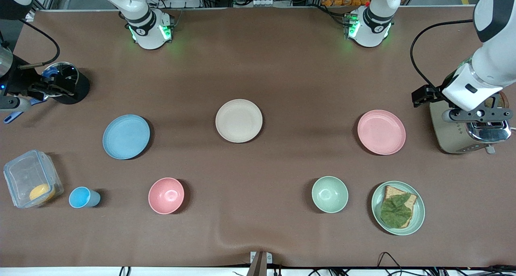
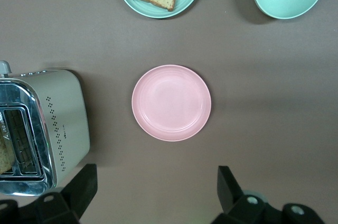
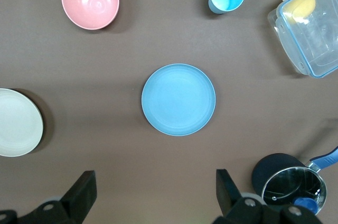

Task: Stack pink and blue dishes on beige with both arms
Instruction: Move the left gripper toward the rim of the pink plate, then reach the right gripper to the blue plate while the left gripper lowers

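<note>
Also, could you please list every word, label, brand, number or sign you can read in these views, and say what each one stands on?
No text can be read in any view.
Toaster: a tiny dark mark on its cream side, too small to read.
Toaster's front edge: small control symbols, too blurred to read.
Left arm's base and right arm's base: small round marks, unreadable.
The plates, bowls, cup and clear container carry no lettering.
</note>
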